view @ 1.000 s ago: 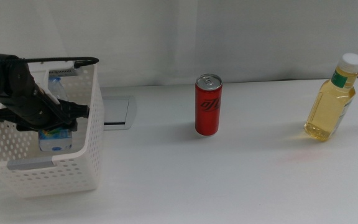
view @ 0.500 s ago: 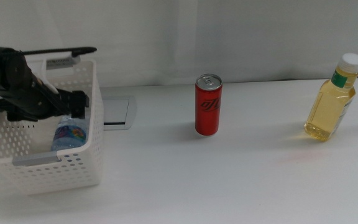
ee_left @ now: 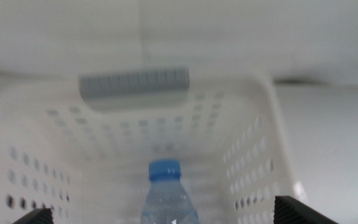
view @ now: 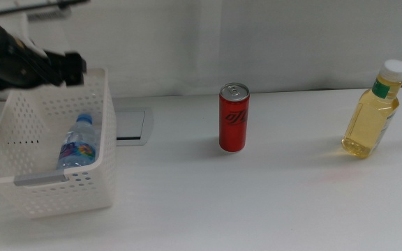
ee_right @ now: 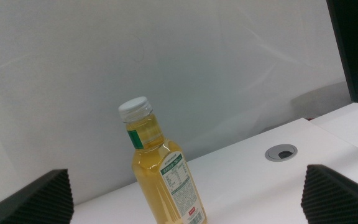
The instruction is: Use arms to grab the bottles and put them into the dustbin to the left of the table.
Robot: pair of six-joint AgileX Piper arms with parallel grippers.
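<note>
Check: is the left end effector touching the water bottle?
Apart. Left wrist view: water bottle lies in the dustbin, below the open left end effector.

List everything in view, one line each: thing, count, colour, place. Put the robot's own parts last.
Water bottle: one, clear with a blue cap, lying inside the dustbin.
Dustbin: one, white with holes in its sides and grey handles, at the table's left end.
Soda can: one, red, upright near the table's middle.
Yellow bottle: one, yellow liquid, white cap, green neck band, upright at the right end.
Flat panel: one, grey-rimmed, set in the tabletop just right of the dustbin.
Round hole covers: two, grey, in the tabletop beyond the yellow bottle.
Table: one, white, under everything.
Left gripper: one, black, above the dustbin, fingers open, holding nothing.
Right gripper: one, black, facing the yellow bottle, fingers open.
</note>
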